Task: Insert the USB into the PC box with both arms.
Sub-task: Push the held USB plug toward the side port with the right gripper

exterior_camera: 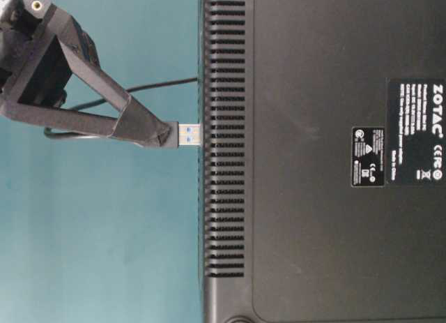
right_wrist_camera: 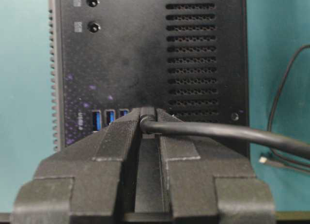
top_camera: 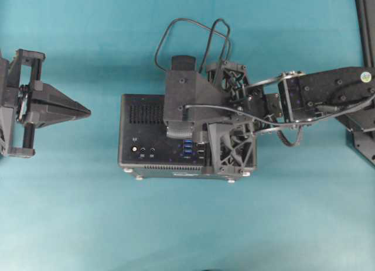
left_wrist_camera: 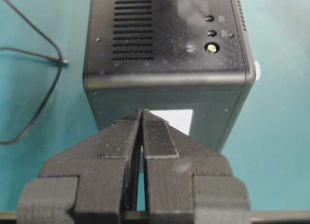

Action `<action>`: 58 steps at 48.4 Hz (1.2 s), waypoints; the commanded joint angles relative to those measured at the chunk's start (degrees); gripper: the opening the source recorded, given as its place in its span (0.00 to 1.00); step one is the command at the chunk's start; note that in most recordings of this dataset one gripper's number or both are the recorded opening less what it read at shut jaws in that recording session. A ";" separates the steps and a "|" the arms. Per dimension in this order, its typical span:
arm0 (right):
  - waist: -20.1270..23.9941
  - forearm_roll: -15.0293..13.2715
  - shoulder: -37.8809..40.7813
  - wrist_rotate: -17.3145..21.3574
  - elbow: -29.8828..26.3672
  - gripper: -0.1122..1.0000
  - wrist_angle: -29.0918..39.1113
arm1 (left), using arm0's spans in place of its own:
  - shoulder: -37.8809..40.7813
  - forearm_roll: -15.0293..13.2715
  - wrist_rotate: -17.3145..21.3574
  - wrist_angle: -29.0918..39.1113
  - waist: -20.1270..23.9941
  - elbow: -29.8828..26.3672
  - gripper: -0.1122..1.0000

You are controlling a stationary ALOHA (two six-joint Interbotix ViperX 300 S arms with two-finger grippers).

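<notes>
The black PC box lies mid-table with its port face up, blue ports showing. My right arm reaches over it. The right gripper is shut on the USB plug. Its metal tip meets the box's face, just right of the blue ports. It is not in a port. The cable trails off right and loops behind the box. My left gripper is shut and empty, apart from the box's left side.
The cable's free end with its small connector rests on the teal table beside the box. A thin stretch of cable curls on the table beside the box in the left wrist view. A black frame post stands at the far right.
</notes>
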 commanded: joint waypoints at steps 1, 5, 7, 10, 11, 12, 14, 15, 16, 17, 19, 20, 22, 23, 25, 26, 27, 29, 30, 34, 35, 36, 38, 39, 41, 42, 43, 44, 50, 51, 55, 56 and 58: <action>0.44 0.26 -0.44 -0.44 -1.05 0.20 0.18 | -0.09 0.09 -0.18 -0.35 0.00 -1.32 0.11; 0.62 0.26 -0.35 -0.44 -1.05 0.20 0.53 | -0.09 0.00 -0.18 -0.35 0.00 -1.41 0.11; 0.70 0.35 -0.26 -0.53 -1.05 0.20 0.79 | -0.09 0.00 -0.18 -0.35 0.00 -1.32 0.11; 0.88 0.35 -0.09 -0.44 -1.14 0.20 1.49 | -0.09 0.09 -0.18 -0.35 0.00 -1.32 0.11; 0.88 0.35 -0.09 -0.53 -1.14 0.20 1.76 | -0.09 0.09 -0.18 -0.35 0.00 -1.32 0.11; 0.97 0.35 0.09 -0.53 -1.14 0.20 1.93 | -0.09 0.00 -0.18 -0.35 0.00 -1.32 0.11; 0.97 0.35 0.18 -0.44 -1.14 0.20 2.02 | -0.09 0.00 -0.18 -0.35 0.00 -1.32 0.11; 1.05 0.26 0.18 -0.44 -1.14 0.20 2.02 | -0.09 0.09 -0.18 -0.35 0.00 -1.32 0.11; 1.05 0.35 0.18 -0.44 -1.14 0.20 2.02 | -0.09 0.00 -0.18 -0.35 0.00 -1.32 0.11; 1.05 0.26 0.18 -0.44 -1.14 0.20 2.02 | -0.09 0.09 -0.18 -0.35 0.00 -1.32 0.11; 1.14 0.26 0.18 -0.35 -1.14 0.20 1.93 | -0.09 0.00 -0.18 -0.35 0.00 -1.32 0.11; 1.14 0.35 0.18 -0.35 -1.14 0.20 2.02 | -0.09 0.00 -0.18 -0.35 0.00 -1.32 0.11; 1.23 0.35 0.18 -0.35 -1.14 0.20 2.02 | 0.00 0.00 -0.18 -0.35 0.00 -1.32 0.11; 1.14 0.35 0.18 -0.35 -1.14 0.20 2.02 | -0.09 0.00 -0.18 -0.35 0.00 -1.32 0.11; 1.23 0.35 0.18 -0.35 -1.14 0.20 2.02 | 0.00 0.09 -0.18 -0.35 0.00 -1.32 0.11; 1.23 0.35 0.18 -0.26 -1.14 0.20 2.02 | -0.09 0.00 -0.18 -0.35 0.00 -1.32 0.11; 1.23 0.35 0.18 -0.26 -1.14 0.20 2.02 | -0.09 0.09 -0.18 -0.35 0.00 -1.32 0.11; 1.32 0.44 0.18 -0.26 -1.14 0.20 1.93 | -0.09 0.09 -0.18 -0.35 0.00 -1.32 0.11; 1.41 0.35 0.18 -0.18 -1.14 0.20 1.93 | -0.09 0.00 -0.18 -0.35 0.00 -1.32 0.11; 1.41 0.35 0.26 -0.18 -1.05 0.20 1.93 | -0.09 0.09 -0.18 -0.35 0.00 -1.32 0.11; 1.41 0.44 0.26 -0.18 -1.14 0.20 1.93 | -0.09 0.09 -0.18 -0.35 0.00 -1.32 0.11; 1.41 0.35 0.26 -0.18 -1.05 0.20 1.93 | -0.09 0.00 -0.18 -0.35 0.00 -1.32 0.11; 1.41 0.44 0.35 -0.18 -1.05 0.20 1.93 | -0.09 0.00 -0.18 -0.35 0.00 -1.32 0.11; 1.49 0.44 0.35 -0.18 -1.05 0.20 1.93 | -0.09 0.00 -0.18 -0.35 0.00 -1.32 0.11; 1.41 0.35 0.35 -0.18 -1.05 0.20 1.85 | -0.09 0.09 -0.18 -0.35 0.00 -1.32 0.11; 1.49 0.44 0.35 -0.18 -1.05 0.20 1.85 | -0.09 0.09 -0.18 -0.35 0.00 -1.32 0.11; 1.49 0.35 0.35 -0.18 -1.05 0.20 1.85 | -0.09 0.00 -0.18 -0.44 0.00 -1.32 0.11; 1.41 0.35 0.35 -0.18 -1.05 0.20 1.85 | -0.09 0.00 -0.18 -0.35 0.00 -1.32 0.11; 1.05 0.26 0.26 -0.26 -1.14 0.20 1.85 | -0.09 0.09 -0.18 -0.35 0.00 -1.32 0.11; 0.88 0.18 0.35 -0.18 -1.05 0.20 1.85 | -0.09 0.09 -0.18 -0.35 0.00 -1.41 0.11; 0.44 0.18 0.35 -0.26 -1.05 0.20 1.85 | -0.09 0.09 -0.18 -0.35 0.00 -1.41 0.11; 0.26 0.18 0.35 -0.26 -1.05 0.20 1.93 | -0.09 0.09 -0.18 -0.35 0.00 -1.41 0.11; 0.00 0.09 0.26 -0.26 -1.05 0.20 2.02 | -0.09 0.09 -0.18 -0.35 0.00 -1.41 0.11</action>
